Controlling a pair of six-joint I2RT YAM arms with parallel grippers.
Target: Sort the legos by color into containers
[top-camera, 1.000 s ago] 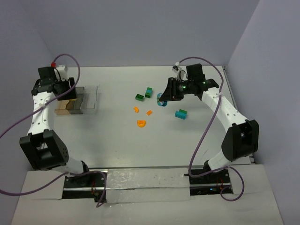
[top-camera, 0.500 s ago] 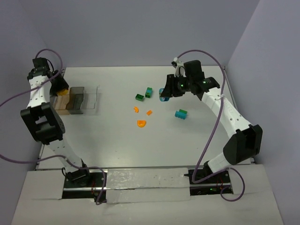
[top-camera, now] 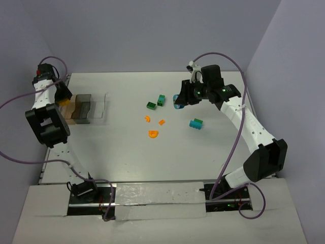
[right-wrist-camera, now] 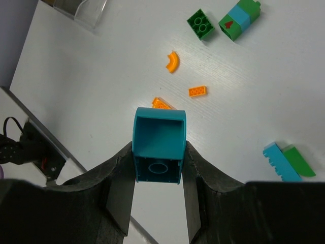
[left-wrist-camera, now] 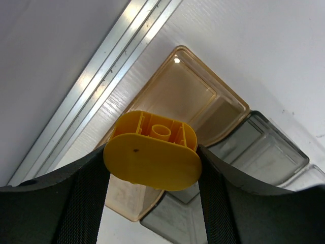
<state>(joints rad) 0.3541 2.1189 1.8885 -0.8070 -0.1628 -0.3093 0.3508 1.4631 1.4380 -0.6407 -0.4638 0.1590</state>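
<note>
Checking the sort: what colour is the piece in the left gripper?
Yellow: the piece shows best in the left wrist view.

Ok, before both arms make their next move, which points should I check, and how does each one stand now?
1. The yellow piece sits tight between the left fingers: ok.
2. It hangs above the amber tray: ok.
3. The amber tray holds no other colour: cannot tell, the piece hides part of it.
4. The teal piece sits tight between the right fingers: ok.
5. The teal piece hangs above a tray: not ok, under it is the table, near the orange brick.
</note>
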